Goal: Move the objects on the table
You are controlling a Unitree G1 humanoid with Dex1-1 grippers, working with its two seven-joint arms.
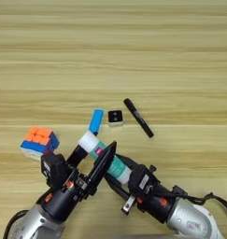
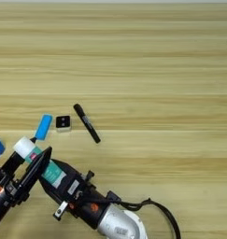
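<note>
Nothing in view beyond the task's own items and the robot.

Both arms enter at the frame's bottom edge, one lower left, one lower right. Left gripper point(image 1: 92, 161) points up-right, fingers spread. Right gripper point(image 1: 116, 173) points up-left, its fingers part-closed on the glue stick.

No readable text anywhere. Glue stick point(image 1: 107, 158) label between pincers: green-and-pink print, illegible. Marker point(image 1: 138, 117), small cube point(image 1: 115, 117) beyond pincers: no legible markings.
</note>
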